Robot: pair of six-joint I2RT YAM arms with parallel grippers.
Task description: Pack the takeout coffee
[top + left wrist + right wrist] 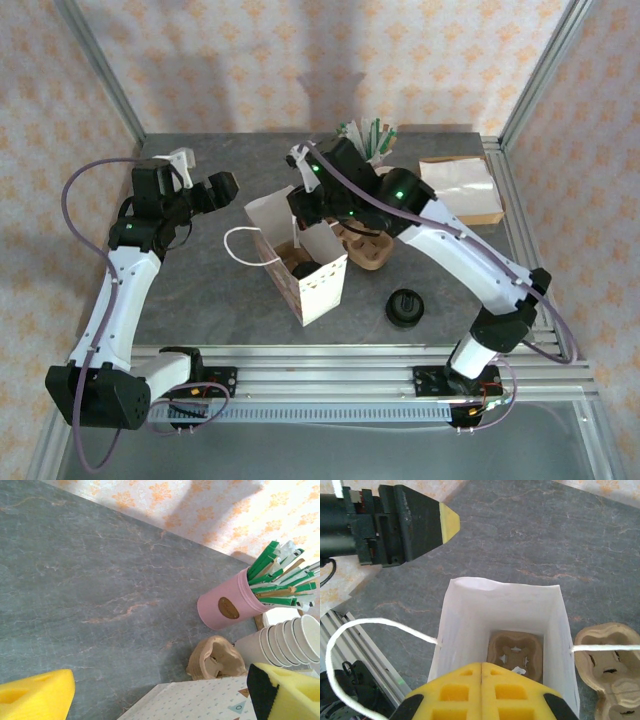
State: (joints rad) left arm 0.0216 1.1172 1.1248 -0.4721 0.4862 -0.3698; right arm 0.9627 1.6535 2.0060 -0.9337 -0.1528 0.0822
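Above bag (pixel 465 625), R gripper (pixel 481 680) closed; takeout coffee (pixel 405 307) in bag.

I could read no words or numbers anywhere. At three o'clock in the left wrist view, the pink holder (pixel 239 592) bore a brown oval label (pixel 228 608), its print too small to read.

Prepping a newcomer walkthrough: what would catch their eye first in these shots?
The white paper bag stands open in the middle of the table, a pulp carrier at its bottom and the right pincer shut just above its mouth. A stack of black lids sits alone toward the near right, outside the bag.
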